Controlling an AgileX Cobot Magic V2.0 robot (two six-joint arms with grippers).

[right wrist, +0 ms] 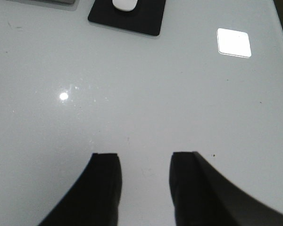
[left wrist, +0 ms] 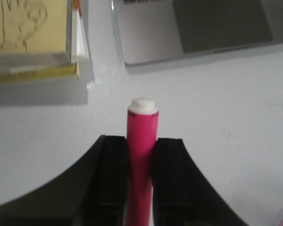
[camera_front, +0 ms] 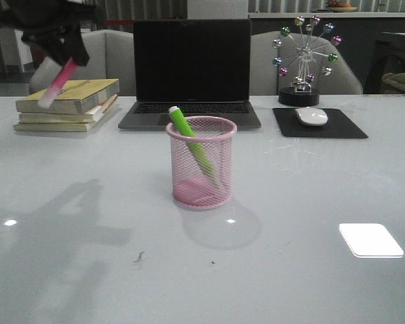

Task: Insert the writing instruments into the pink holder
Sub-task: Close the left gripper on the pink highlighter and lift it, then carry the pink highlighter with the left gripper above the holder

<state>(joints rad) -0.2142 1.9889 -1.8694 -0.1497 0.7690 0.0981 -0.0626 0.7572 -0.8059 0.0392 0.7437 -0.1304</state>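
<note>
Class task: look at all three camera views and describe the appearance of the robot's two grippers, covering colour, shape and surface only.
Both the left gripper and the right gripper are matt black. Their jaws are broad and flat-ended, widening in a curve toward the base. No markings or cables are visible. In the front view the left gripper looks blurred and dark.

Two markers: one green marker (camera_front: pixel 192 143) standing tilted inside the holder, one pink marker (camera_front: pixel 59 82) held in the air by the left gripper (camera_front: pixel 62 47). One pink mesh holder (camera_front: pixel 201 163) on the surface (camera_front: pixel 310 202). Two grippers: the left gripper, jaws closed on the pink marker, and the right gripper (right wrist: pixel 144 181), jaws apart and holding nothing. One laptop (camera_front: pixel 192 71). One stack of three books (camera_front: pixel 67 104). One computer mouse (camera_front: pixel 312 116) on one black mouse pad (camera_front: pixel 341 126). One small wheel ornament (camera_front: pixel 304 59) with coloured balls.
</note>
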